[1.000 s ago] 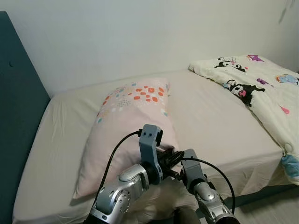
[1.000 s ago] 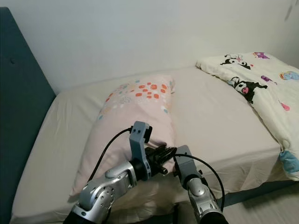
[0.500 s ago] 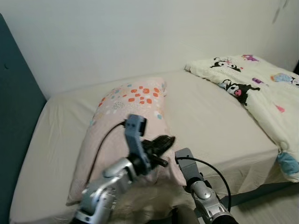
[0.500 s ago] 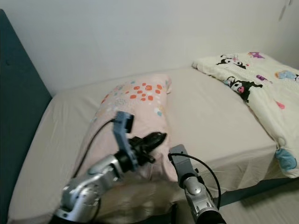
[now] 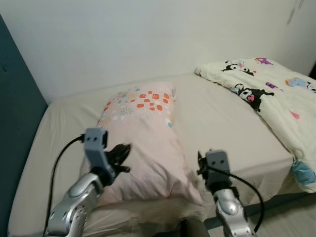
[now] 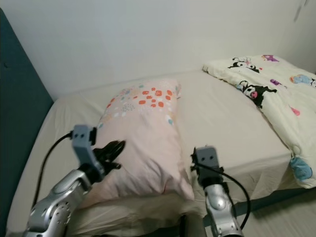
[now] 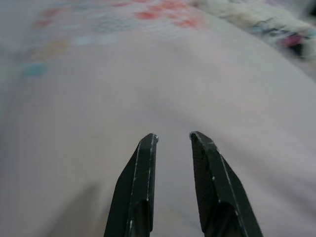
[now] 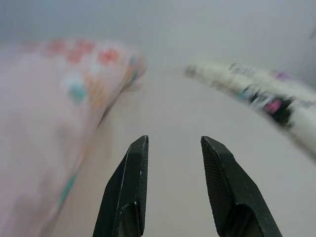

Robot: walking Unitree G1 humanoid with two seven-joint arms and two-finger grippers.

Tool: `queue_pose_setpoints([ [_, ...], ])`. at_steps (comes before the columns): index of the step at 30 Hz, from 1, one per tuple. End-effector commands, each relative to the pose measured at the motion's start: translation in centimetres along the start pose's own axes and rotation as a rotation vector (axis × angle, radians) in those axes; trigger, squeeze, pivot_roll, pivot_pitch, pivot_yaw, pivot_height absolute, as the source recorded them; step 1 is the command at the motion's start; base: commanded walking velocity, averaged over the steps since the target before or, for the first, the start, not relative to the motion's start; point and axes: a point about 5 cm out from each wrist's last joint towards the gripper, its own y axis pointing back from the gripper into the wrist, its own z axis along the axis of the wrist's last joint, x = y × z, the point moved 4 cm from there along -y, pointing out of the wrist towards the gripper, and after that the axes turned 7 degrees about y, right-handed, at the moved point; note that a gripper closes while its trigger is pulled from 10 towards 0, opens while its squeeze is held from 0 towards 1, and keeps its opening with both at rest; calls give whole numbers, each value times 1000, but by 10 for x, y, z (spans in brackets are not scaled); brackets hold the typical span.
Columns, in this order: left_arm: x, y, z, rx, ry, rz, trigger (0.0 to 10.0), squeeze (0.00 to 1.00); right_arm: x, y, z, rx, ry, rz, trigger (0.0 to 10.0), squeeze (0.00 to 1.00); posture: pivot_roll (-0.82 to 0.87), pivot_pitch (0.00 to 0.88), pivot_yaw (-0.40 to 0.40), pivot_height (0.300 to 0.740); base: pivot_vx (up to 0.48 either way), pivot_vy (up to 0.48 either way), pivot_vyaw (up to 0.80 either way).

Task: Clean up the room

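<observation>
The left gripper (image 5: 120, 154) is at the left side of the pink pillow (image 5: 145, 143), low near its front end. Its two black fingers (image 7: 139, 185) stand a little apart with a narrow gap between them, and nothing is between them. In the left wrist view the pillow surface is directly ahead of the tips and very near, but I cannot tell if the tips touch it. The orange and blue dotted part of the pillow is far ahead of this gripper, toward the wall (image 5: 148, 39).

The right gripper (image 8: 170, 143) is at the other side of the pillow, just beside its front right corner, above the beige sheet of the bed (image 5: 227, 128). Its fingers (image 8: 129, 187) are apart, with a moderate gap, and hold nothing. From this gripper the pillow lies to its left and goes forward away from it. Ahead of it is bare sheet, and further ahead to the right is the cartoon quilt (image 5: 276, 94), well apart from the gripper.

The pillow lies flat on the bed between the two grippers, its long side pointing to the wall. The dark teal headboard (image 5: 17, 128) is to the left of the left gripper, beyond the edge of the mattress.
</observation>
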Motion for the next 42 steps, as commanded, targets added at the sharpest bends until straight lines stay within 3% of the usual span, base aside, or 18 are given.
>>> queue_pose_setpoints([
  [1,21,3,1,-6,-48,86,10000,0,-10,-5,10,-37,-16,-45,10000,0,-94,62,11,561,0,0,0],
  [3,53,1,-1,13,-85,220,10000,0,-15,-20,2,73,-64,-63,10000,0,-98,63,16,561,0,0,0],
  [5,58,0,-3,26,-99,241,10000,0,-11,-22,-7,142,-75,-45,10000,0,-99,63,18,561,0,0,0],
  [6,66,-2,-8,55,-119,273,10000,0,1,-23,-25,264,-87,16,10000,0,-102,61,22,561,0,0,0],
  [9,78,-6,-16,97,-137,330,10000,0,20,-20,-42,383,-138,106,10000,0,-102,60,23,561,0,0,0],
  [12,87,-13,-22,104,-94,363,10000,0,35,-18,-41,391,-208,157,10000,0,-107,60,26,561,0,0,0],
  [18,88,-18,-18,61,6,350,10000,0,38,-16,-37,384,-242,159,10000,0,-108,59,31,561,0,0,0],
  [20,88,-20,-27,66,98,317,10000,0,39,-13,-39,412,-273,160,10000,0,-110,61,25,561,0,0,0],
  [24,89,-21,-39,93,148,298,10000,0,41,-9,-40,427,-302,173,10000,0,-114,65,24,561,0,0,0],
  [25,89,-21,-44,105,165,287,10000,769,42,-8,-41,431,-315,180,10000,35,-122,69,26,561,0,0,0],
  [27,89,-21,-47,113,176,280,10000,769,41,-7,-41,434,-323,185,10000,35,-125,71,26,561,0,0,0],
  [28,89,-22,-49,115,213,274,10000,1000,40,-6,-42,437,-325,186,10000,365,-129,73,26,561,0,0,0],
  [29,91,-22,-52,120,236,277,10000,1000,39,-5,-43,438,-330,187,10000,424,-137,78,28,561,0,0,0],
  [32,96,-22,-58,140,259,293,10000,1000,37,-4,-44,441,-337,187,10000,412,-145,82,27,561,0,0,0],
  [33,95,-21,-64,159,280,292,10000,1000,36,-4,-44,445,-346,182,10000,286,-148,85,26,561,0,0,0],
  [34,94,-21,-69,182,298,284,10000,1000,35,-3,-44,449,-358,180,10000,63,-150,87,25,561,0,0,0],
  [36,91,-21,-74,197,304,278,10000,1000,35,-2,-44,451,-370,182,10000,0,-153,88,24,561,0,0,0],
  [42,88,-13,-100,285,254,290,10000,1000,38,0,-42,457,-403,208,10000,0,-155,88,18,561,0,0,0],
])
